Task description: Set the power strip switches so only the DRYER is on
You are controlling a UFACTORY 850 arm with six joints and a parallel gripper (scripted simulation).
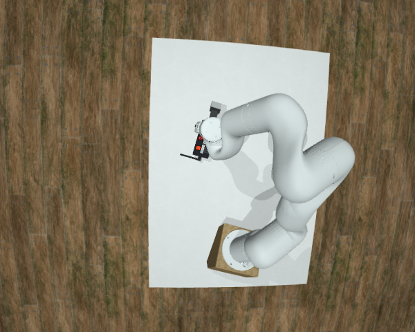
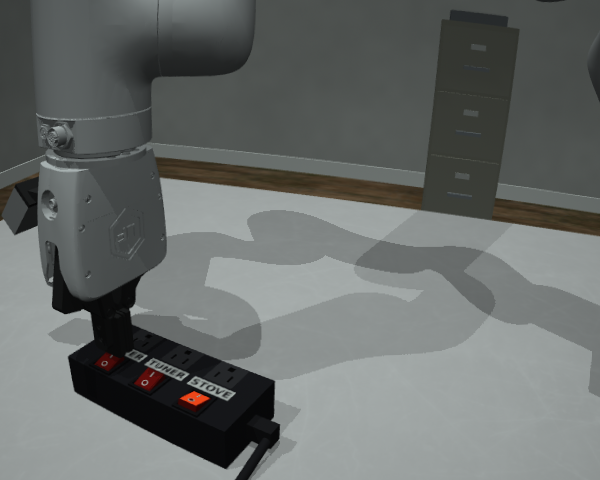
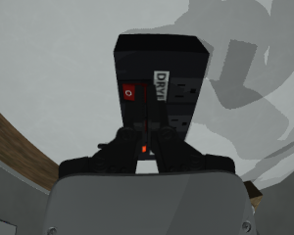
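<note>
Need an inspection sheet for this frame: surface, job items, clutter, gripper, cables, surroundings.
Surface: pale table, arm shadows across it.
Job's things: black power strip flat, right way up; three red switches; STOVE switch glows brighter than the TUNER switch and the end switch.
Clutter: nothing seen.
Gripper: gripper with jaws shut on nothing, tips at the end switch; contact unclear.
Cables: black cord off the strip's end.
Surroundings: filing cabinet, wood floor.

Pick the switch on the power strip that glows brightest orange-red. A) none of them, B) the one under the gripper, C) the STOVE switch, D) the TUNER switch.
C: on the power strip, the STOVE switch by the cord end is bright orange, while the TUNER switch and the one below the shut gripper are darker red.
</note>
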